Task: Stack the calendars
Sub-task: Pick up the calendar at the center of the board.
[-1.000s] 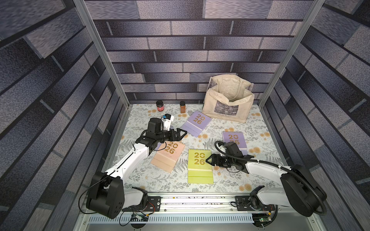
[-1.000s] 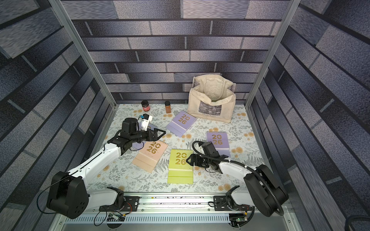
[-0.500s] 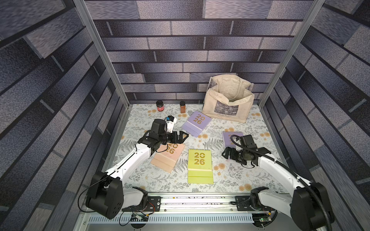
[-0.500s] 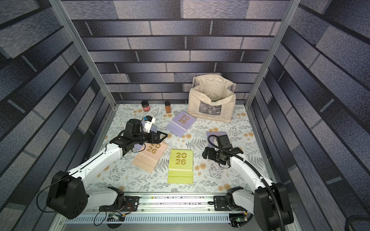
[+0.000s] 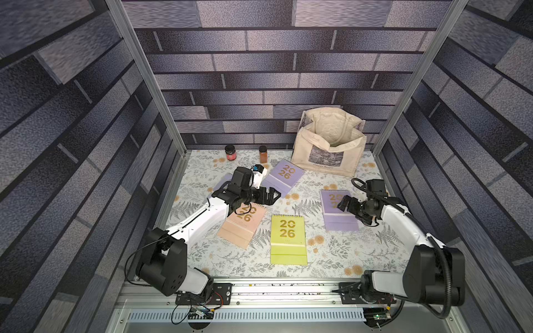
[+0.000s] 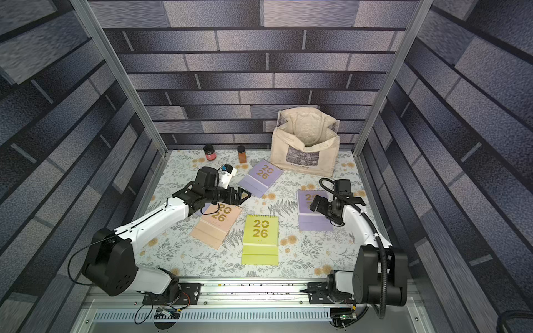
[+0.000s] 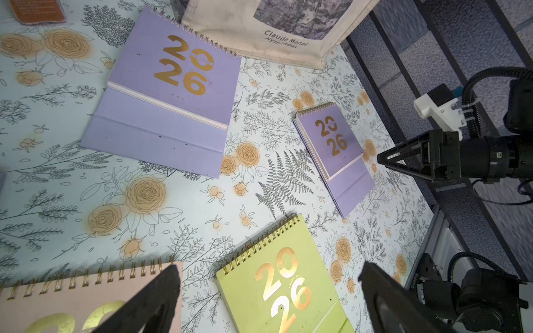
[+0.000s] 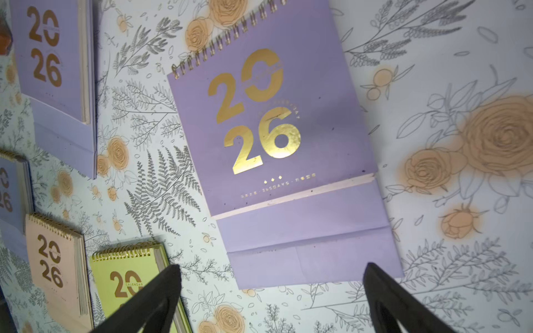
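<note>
I read the right fingers (image 8: pixel 150 299) wide and empty; the lilac calendar (image 8: pixel 274 144) lies flat on the bench (image 8: pixel 432 43), its lower edge showing between them. The left fingers (image 7: pixel 150 297) are also wide, near the peach calendar (image 7: pixel 57 302).

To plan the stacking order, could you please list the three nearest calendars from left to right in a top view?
Left to right: peach spiral-bound calendar → yellow-green spiral-bound calendar → lilac spiral-bound calendar.

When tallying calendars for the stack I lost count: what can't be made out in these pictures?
Third lilac calendar: cut by the right wrist view's edge; in both top views mostly under the left arm.
Peach calendar: cut by the left wrist view's edge.
Jar labels: too small.
</note>
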Tool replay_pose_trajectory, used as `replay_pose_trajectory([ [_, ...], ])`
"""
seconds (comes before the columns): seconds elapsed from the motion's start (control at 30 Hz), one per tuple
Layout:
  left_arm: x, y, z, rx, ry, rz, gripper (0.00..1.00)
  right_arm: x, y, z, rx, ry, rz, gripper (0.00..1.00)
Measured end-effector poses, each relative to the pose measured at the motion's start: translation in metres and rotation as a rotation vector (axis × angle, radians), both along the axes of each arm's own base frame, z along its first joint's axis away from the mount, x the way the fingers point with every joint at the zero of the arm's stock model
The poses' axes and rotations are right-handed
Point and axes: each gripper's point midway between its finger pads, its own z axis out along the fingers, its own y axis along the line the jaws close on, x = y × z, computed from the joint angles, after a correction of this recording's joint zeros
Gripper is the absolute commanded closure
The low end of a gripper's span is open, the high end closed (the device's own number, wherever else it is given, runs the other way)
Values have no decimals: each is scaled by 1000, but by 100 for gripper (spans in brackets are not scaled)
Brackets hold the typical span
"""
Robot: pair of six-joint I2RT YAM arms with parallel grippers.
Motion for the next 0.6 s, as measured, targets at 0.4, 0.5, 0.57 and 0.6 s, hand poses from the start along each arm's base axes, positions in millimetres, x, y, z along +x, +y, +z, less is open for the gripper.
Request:
replay_pose_trajectory([
  [0.4,1,-29,0,5,8,-58,0,44,-40,-28,-8,35,-65,1],
  [0.5,2,-30,2,2,4,-60,0,53,-44,-35,-2,38,-64,2],
  [0.57,2,-30,4,1,2,-60,0,61,-42,-39,14,38,-50,2],
  [0.6,3,-30,4,1,2,-60,0,65,-41,-41,22,35,-43,2],
])
